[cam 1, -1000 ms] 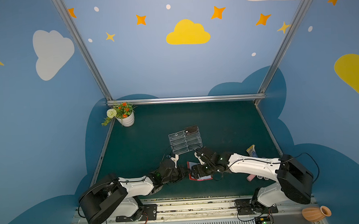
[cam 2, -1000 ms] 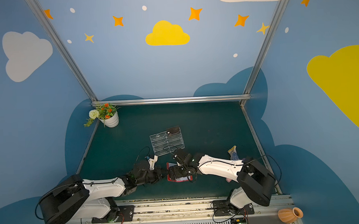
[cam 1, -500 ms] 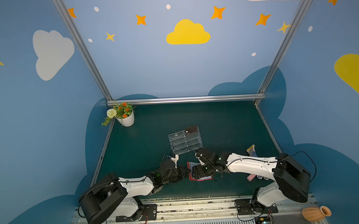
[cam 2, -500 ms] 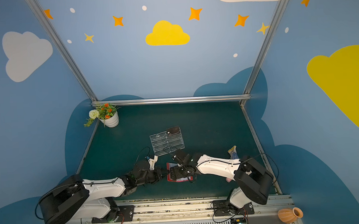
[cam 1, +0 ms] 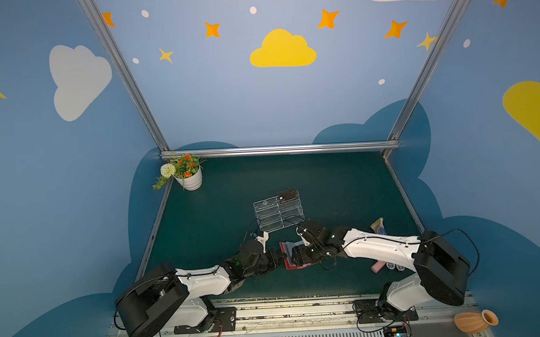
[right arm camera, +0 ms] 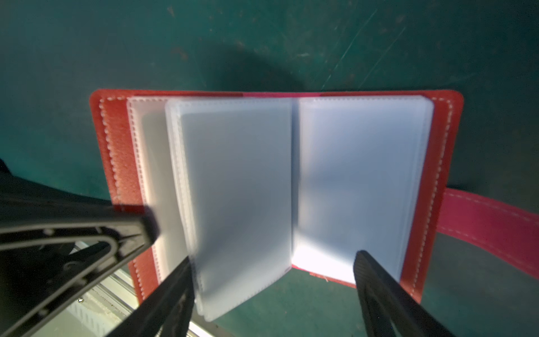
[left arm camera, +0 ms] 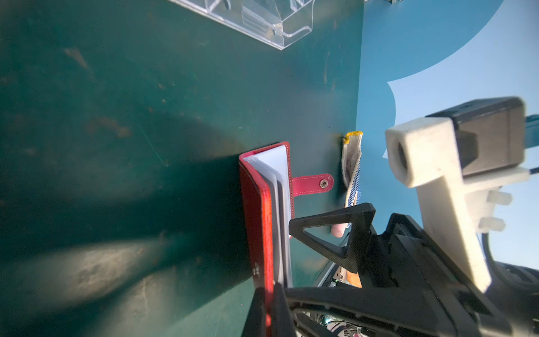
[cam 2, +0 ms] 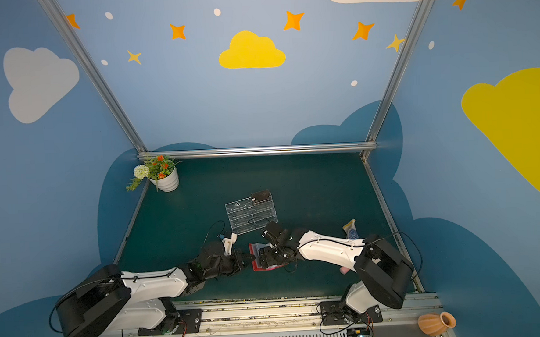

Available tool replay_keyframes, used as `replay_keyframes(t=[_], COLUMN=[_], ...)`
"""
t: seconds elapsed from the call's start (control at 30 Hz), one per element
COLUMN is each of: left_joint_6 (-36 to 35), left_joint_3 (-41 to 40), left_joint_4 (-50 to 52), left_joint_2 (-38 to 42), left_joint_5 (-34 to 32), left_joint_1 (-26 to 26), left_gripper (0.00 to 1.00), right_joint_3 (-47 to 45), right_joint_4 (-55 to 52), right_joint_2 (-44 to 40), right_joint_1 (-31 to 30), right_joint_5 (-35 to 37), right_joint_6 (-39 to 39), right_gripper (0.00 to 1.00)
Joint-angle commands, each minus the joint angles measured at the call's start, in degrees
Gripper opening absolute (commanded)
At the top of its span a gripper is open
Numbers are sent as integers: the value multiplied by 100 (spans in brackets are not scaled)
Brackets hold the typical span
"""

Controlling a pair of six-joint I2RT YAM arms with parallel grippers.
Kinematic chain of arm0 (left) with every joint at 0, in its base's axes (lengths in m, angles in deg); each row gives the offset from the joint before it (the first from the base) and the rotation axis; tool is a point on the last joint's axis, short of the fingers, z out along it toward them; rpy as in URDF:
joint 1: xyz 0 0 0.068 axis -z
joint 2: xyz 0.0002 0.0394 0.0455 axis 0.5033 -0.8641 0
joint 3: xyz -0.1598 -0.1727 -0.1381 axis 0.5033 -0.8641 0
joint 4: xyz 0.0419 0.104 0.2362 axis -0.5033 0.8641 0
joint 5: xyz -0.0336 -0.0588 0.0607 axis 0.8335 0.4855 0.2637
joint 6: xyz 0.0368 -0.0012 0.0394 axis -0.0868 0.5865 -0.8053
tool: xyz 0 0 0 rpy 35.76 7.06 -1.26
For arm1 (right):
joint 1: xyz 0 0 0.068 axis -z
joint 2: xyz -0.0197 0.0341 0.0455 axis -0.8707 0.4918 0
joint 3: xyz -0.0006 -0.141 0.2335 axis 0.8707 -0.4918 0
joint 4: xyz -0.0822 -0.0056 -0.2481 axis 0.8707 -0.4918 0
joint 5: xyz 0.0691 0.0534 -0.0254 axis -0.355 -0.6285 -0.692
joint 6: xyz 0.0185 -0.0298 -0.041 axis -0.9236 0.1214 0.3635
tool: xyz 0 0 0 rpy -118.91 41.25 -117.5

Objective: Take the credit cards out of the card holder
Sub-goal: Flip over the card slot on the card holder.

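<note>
Far left corner of the green mat [cam 1: 217, 216]: a white flower pot [cam 1: 189, 176], well apart from the work. Near the front edge, my left gripper [left arm camera: 269, 294] is clamped on the card holder [cam 1: 285, 254]; the wrist view shows its two fingers pressed together on the edge of one red cover. The card holder lies open on the mat between my two arms, in both top views [cam 2: 255, 255]. Its pale grey-white sleeve pages [right arm camera: 239, 181] are fanned out, and a few loose ones stand up from the spine. The pink snap tab [left arm camera: 312, 183] sticks out from the other cover, unfastened. The pages look blank and blurred, so I cannot tell what any sleeve holds. Just behind the card holder stands a clear tiered stand [cam 1: 279, 211]. One dark card [cam 1: 288, 195] sits in its far tier, in the right-hand compartment. My right gripper [right arm camera: 275, 259] hangs over the open pages with its jaws apart. One finger [right arm camera: 175, 291] is against the edge of the loose sleeves, the other over the flat right-hand page. Nothing is pinched between them. Further right, a white glove with blue dots [cam 1: 378, 226] lies by the mat's edge, and something pink [cam 1: 377, 266] is half hidden under my right arm. A clay vase [cam 1: 475, 321] lies on its side off the mat, at the front right.
</note>
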Motion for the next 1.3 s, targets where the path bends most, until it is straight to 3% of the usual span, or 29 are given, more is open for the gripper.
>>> replay_keyframes(t=[0.0,0.8,1.27], left_joint_6=[-111,-207,-242], left_joint_3=[-67,-185,-197], left_joint_4=[-84,-70,-227], left_joint_2=[29,-208,-504], left_joint_5=[15,-144,-172], left_joint_1=[13,15,12], left_gripper=[5,4,5], right_joint_3=[-42,102,366], right_joint_4=[-205,-194,-308], right_joint_2=[-94,34,122], right_joint_1=[101,53,-112], right_joint_5=[161,-52,-123], right_joint_6=[-11,103,270], right_gripper=[79,76,85])
